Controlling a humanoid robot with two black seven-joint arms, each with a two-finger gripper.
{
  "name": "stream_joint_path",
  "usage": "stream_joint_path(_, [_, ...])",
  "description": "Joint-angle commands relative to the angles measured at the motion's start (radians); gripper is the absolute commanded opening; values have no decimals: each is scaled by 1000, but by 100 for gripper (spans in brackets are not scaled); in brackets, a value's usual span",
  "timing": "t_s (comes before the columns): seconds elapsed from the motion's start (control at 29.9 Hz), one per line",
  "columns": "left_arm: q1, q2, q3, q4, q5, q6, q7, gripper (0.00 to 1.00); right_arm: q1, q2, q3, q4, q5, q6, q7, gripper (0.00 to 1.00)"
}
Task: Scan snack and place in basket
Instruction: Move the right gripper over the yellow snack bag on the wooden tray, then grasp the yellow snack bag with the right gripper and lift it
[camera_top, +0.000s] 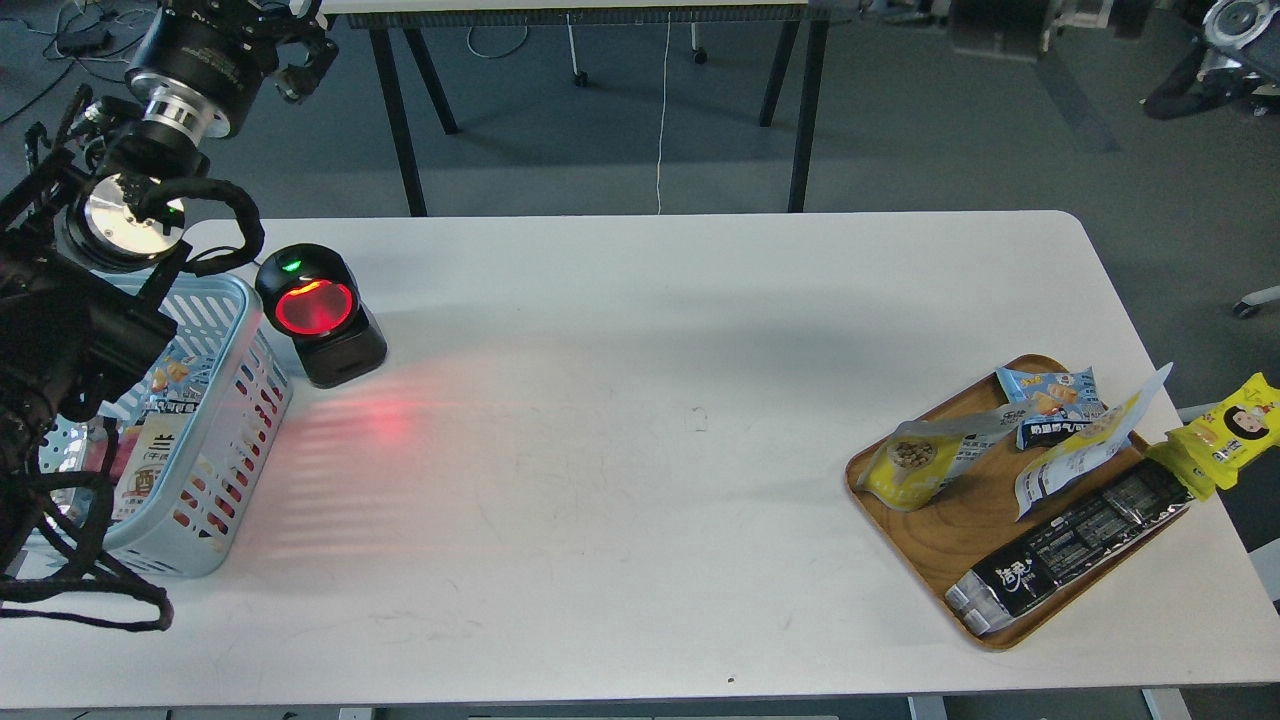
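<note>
The snack (912, 468), a small pouch with a yellow front, a round picture of tan balls and a silver-grey top, lies on its side at the left end of the brown wooden tray (940, 545) at the table's right. The light blue slotted basket (215, 425) stands at the table's left edge with several packets inside, partly hidden by my left arm. My left gripper (292, 50) is raised above the table's far left corner, beyond the basket, holding nothing I can see; its fingers are too dark and cut off to tell apart. My right gripper is out of view.
A black barcode scanner (318, 315) with a glowing red window stands right of the basket and throws red light on the table. The tray also holds a light-blue packet (1050, 395), a white-and-yellow pouch (1085, 450) and a long black packet (1070, 545). A yellow packet (1225, 430) hangs off the right edge.
</note>
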Motion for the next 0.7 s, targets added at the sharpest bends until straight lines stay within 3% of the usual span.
stream_joint_path(0.0, [0,2,0,0,0,0,-3,100,78,-9,-150,131,-207,-7,11,94])
stream_joint_path(0.3, [6,2,-1,0,0,0,-6,100,147,-167,-358,438,-580,-24,11,86])
stream_joint_path(0.47, [5,0,-1,0,0,0,-6,100,130,-198,-486,441,-801,-96,11,85])
stream_joint_path(0.67, [5,-4,-1,2,0,0,-6,100,68,-183,-506,394,-833,-107,11,76])
